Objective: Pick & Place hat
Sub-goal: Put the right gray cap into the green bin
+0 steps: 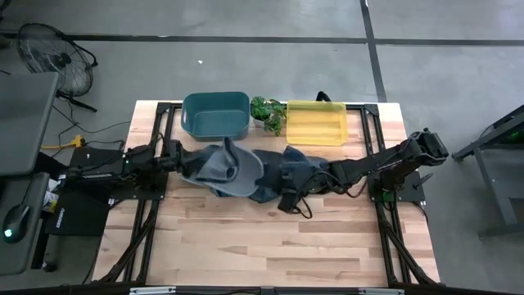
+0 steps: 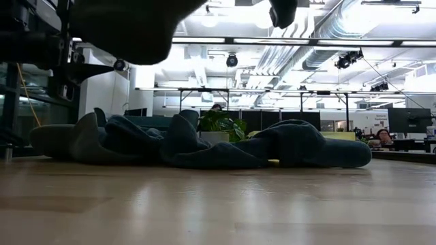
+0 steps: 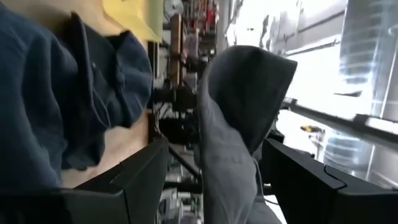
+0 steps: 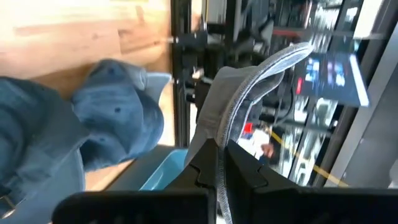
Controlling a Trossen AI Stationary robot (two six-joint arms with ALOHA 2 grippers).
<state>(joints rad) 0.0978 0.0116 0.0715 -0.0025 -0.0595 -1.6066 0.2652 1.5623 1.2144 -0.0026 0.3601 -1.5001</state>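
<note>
Your right gripper (image 4: 221,165) is clenched on the brim of the grey hat (image 1: 225,168); your left gripper (image 3: 214,180) has the same hat between its open fingers (image 3: 134,177). You see the hat held off the table (image 1: 286,238), above the dark blue hats (image 1: 286,176). This pile lies just in front of the teal bin (image 1: 215,115), with the plant (image 1: 268,111) and yellow bin (image 1: 318,123) beside the bin.

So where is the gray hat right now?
In the high view the gray hat is mid-table, held by the right gripper, with the left gripper open around it, just before the teal bin, over blue hats.
</note>
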